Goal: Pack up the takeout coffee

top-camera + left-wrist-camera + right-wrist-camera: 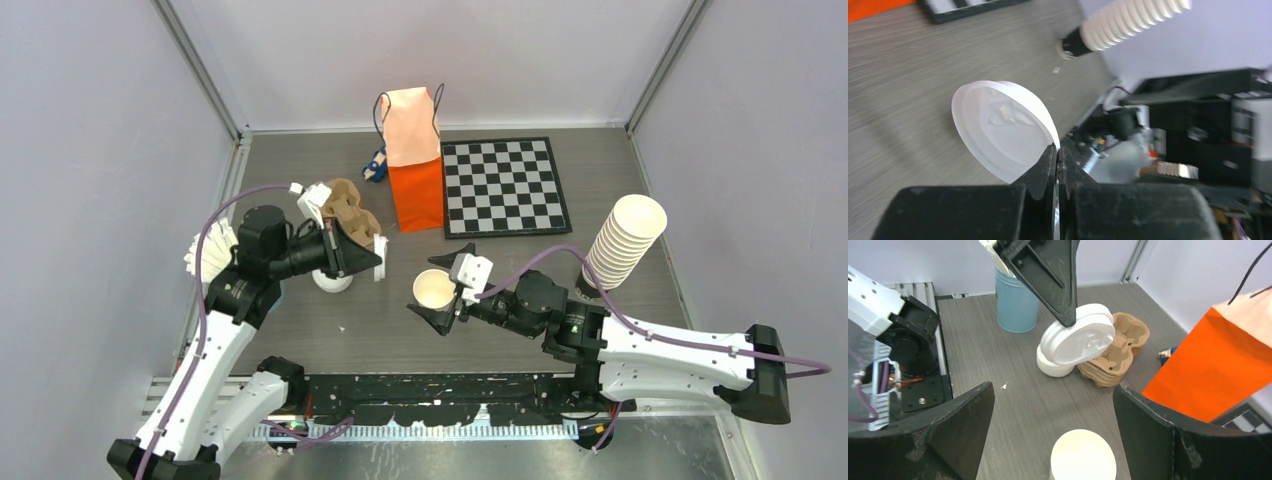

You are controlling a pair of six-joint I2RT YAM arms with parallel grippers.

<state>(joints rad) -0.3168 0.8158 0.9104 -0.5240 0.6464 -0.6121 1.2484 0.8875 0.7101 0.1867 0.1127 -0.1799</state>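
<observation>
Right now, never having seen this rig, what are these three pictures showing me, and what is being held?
Two robot arms work at a table. The top picture looks down from behind them; the others come from wrist cameras. The left jaws pinch a white lid by its rim. The right jaws stand open around a lidless paper cup. Also there: an orange bag, a chessboard, a stack of cups, a brown carrier, spare lids.

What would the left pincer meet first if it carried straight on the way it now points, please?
Probably the open cup sitting within the right pincer, though depth is unclear.
</observation>
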